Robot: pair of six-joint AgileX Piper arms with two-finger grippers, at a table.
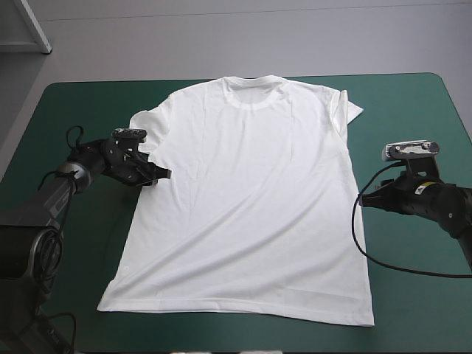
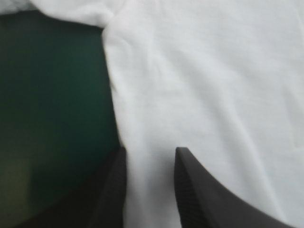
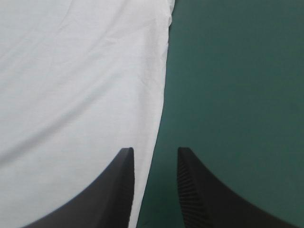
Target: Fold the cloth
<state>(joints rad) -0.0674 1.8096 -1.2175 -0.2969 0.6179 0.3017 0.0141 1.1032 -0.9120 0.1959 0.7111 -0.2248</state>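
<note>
The T-shirt (image 1: 251, 199) is spread flat, face up, on the teal-green cover (image 1: 413, 110), with the collar (image 1: 254, 92) toward the table's far edge and the hem (image 1: 236, 306) toward the near one. A few shallow wrinkles are seen across the body. The step in hand is judged to be the taking of both side edges for a first fold. It is done well if each edge is pinched as a single neat bite, only the cloth being caught and not the cover beneath. The two grips are best matched in height along the shirt, so that the fold line runs straight.

The left gripper (image 1: 161, 177) is laid at the shirt's left side edge, just below the left sleeve (image 1: 147, 122). Its fingers (image 2: 199, 190) are held apart, white cloth is seen between them, and the edge runs along the outer one. The right gripper (image 1: 365, 199) is set at the right side edge, nearer the middle of the shirt's length. Its fingers (image 3: 118, 190) are likewise parted; the edge passes between them, one finger over cloth and the other over bare cover. Nothing is clamped by either
</note>
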